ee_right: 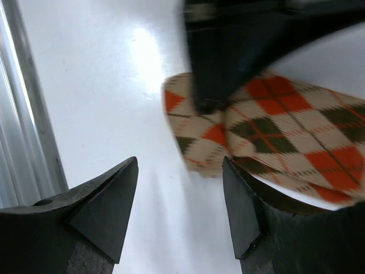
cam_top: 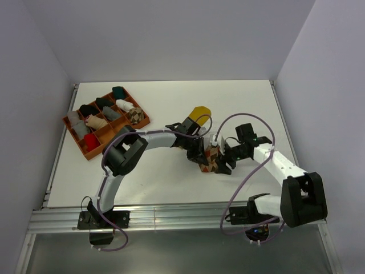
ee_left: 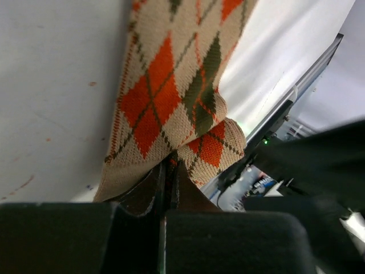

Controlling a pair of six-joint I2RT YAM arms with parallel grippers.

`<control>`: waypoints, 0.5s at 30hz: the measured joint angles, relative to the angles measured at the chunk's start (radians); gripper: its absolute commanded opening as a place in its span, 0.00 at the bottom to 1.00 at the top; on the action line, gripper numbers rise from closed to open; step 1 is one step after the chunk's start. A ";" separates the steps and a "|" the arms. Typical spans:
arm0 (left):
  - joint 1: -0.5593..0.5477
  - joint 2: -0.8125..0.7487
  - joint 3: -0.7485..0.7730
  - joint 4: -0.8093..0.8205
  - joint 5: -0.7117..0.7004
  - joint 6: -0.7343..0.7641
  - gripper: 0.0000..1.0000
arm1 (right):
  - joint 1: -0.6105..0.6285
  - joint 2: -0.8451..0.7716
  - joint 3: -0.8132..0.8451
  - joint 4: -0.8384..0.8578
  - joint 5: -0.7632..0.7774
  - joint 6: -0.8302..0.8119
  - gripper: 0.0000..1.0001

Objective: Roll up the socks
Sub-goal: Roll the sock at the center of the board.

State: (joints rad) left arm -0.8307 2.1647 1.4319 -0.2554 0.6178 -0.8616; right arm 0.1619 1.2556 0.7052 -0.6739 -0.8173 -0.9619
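One sock is in work: the orange argyle sock (cam_top: 212, 160) lies on the counter (cam_top: 171, 188) between the two hands. The left hand (ee_left: 169, 171) is clamped on its end, where the knit has one short fold turned over on itself. The rest of its length runs away flat from that hand, so the roll looks barely begun. The right hand (ee_right: 179, 165) hovers just beside the folded end with its fingers apart, holding nothing.

A mustard sock (cam_top: 200, 113) lies just beyond the left hand, partly hidden by the arm; whether it is rolled cannot be told. Well away to that hand's far left, a tray (cam_top: 85, 149) holds small bundles. A patterned bundle (cam_top: 135, 115) in its corner compartment may be a finished argyle roll.

The left hand sits on the fold directly ahead of the right hand, and cables (cam_top: 251, 120) arch over the wrists, so room to take the fold looks tight.
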 measured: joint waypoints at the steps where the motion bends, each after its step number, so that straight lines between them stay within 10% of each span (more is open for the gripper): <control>1: 0.005 0.006 0.009 -0.015 0.008 0.000 0.00 | 0.029 -0.017 -0.020 0.011 0.014 0.001 0.67; 15: 0.027 0.053 0.091 -0.128 0.047 -0.001 0.00 | 0.220 -0.089 -0.155 0.248 0.189 0.038 0.64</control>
State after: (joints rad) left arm -0.8040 2.2181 1.5230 -0.3832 0.6643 -0.8627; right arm 0.3820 1.1671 0.5499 -0.4263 -0.6285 -0.9241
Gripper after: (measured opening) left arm 0.038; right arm 0.640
